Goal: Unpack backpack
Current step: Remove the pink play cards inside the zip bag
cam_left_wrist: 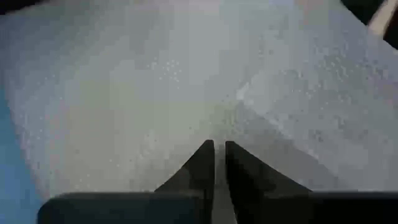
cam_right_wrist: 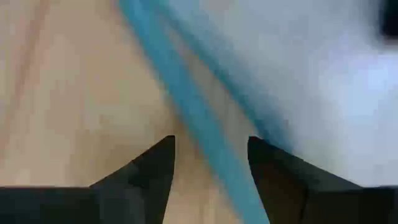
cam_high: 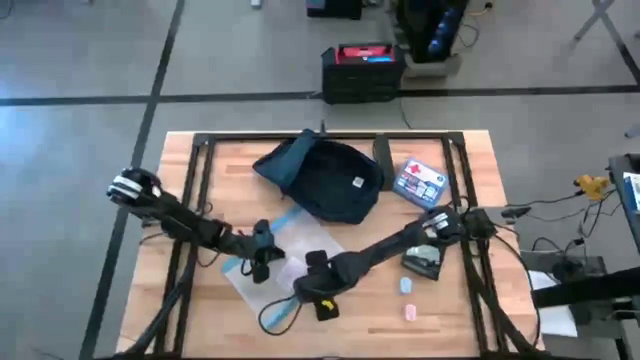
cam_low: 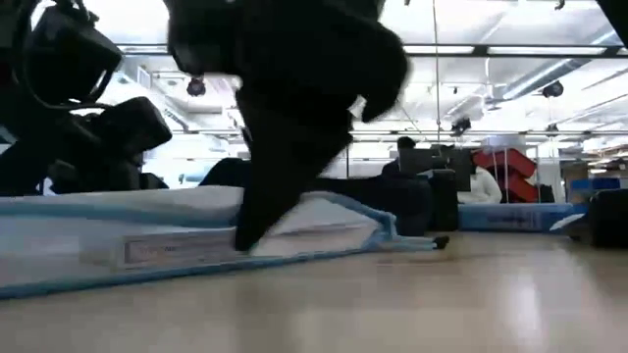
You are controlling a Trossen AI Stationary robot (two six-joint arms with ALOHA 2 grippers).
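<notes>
The dark navy backpack (cam_high: 330, 180) lies on the far middle of the table with its flap open, and no gripper touches it. A clear plastic pouch with blue trim (cam_high: 285, 258) lies flat on the wood nearer the front. My left gripper (cam_high: 262, 256) (cam_left_wrist: 217, 150) stands over the pouch's left part, shut on its frosted surface (cam_left_wrist: 186, 81). My right gripper (cam_high: 312, 282) (cam_right_wrist: 211, 149) is open at the pouch's near right edge. Its two fingers stand on either side of the blue trim (cam_right_wrist: 186, 106). Whether they touch it, I cannot tell. My left gripper comes down on the clear pouch's top face (cam_left_wrist: 219, 134) from above, slanting from the table's left. Its fingertips (cam_left_wrist: 204, 155) are closed together on the film, and a crease (cam_left_wrist: 267, 118) runs away from them. One layer or several, I cannot tell. The pouch rests on the table.
A blue-white box (cam_high: 418, 182) lies right of the backpack. A dark flat item (cam_high: 424, 262), a pale blue piece (cam_high: 405, 285) and a pink piece (cam_high: 410, 312) lie at the right front.
</notes>
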